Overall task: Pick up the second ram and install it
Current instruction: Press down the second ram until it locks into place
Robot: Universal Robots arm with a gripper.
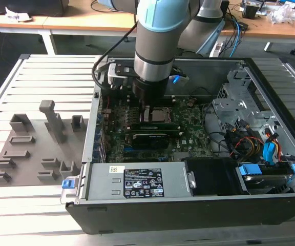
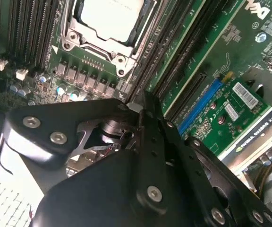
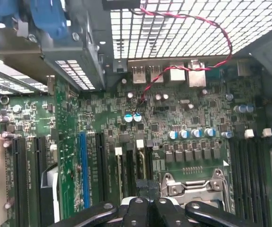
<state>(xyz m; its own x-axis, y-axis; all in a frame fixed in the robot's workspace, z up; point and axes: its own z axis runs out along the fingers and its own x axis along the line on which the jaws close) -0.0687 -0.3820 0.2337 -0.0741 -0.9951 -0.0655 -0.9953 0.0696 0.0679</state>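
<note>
While the gripper (image 1: 148, 105) hangs low inside the computer case (image 1: 270, 97), at 12 o'clock of the CPU socket (image 1: 155, 115), nothing is being seated. The fingers are shut on nothing, and no ram stick is identifiable.

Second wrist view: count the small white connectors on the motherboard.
2. The first white connector and the second white connector sit side by side beside the memory slots; others may be hidden.
</note>
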